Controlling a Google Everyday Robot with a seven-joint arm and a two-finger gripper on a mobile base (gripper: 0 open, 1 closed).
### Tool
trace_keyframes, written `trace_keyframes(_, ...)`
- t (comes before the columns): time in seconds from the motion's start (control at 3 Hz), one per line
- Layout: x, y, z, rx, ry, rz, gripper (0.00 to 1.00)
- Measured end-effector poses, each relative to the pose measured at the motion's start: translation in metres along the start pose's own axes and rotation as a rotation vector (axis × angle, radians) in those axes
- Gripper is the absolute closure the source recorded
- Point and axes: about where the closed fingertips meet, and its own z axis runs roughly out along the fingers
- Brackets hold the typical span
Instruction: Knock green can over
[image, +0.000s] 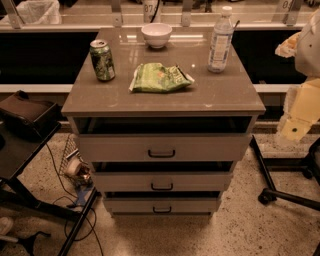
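Observation:
The green can (102, 60) stands upright on the left side of the cabinet top (215, 95); it is dark green with pale markings and a silver rim. My gripper (295, 127) shows as pale parts of the arm at the right edge of the camera view. It is off to the right of the cabinet, above the level of its top and far from the can.
A flat light-green snack bag (160, 77) lies in the middle of the top. A white bowl (156, 34) stands at the back and a water bottle (220, 41) at the back right. The cabinet has three drawers (161, 149). A dark stand (25, 130) is at the left and chair legs (285, 190) at the right.

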Motion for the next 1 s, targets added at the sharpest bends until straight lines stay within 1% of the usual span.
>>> trace_keyframes(0.33,0.0,0.0,0.0,0.0,0.0,0.0,0.0)
trace_keyframes(0.67,-0.016,-0.011,0.009,0.023,-0.084,0.013,0.0)
trace_keyframes(1.0,-0.069,-0.044,0.026,0.052,-0.262,0.043,0.0)
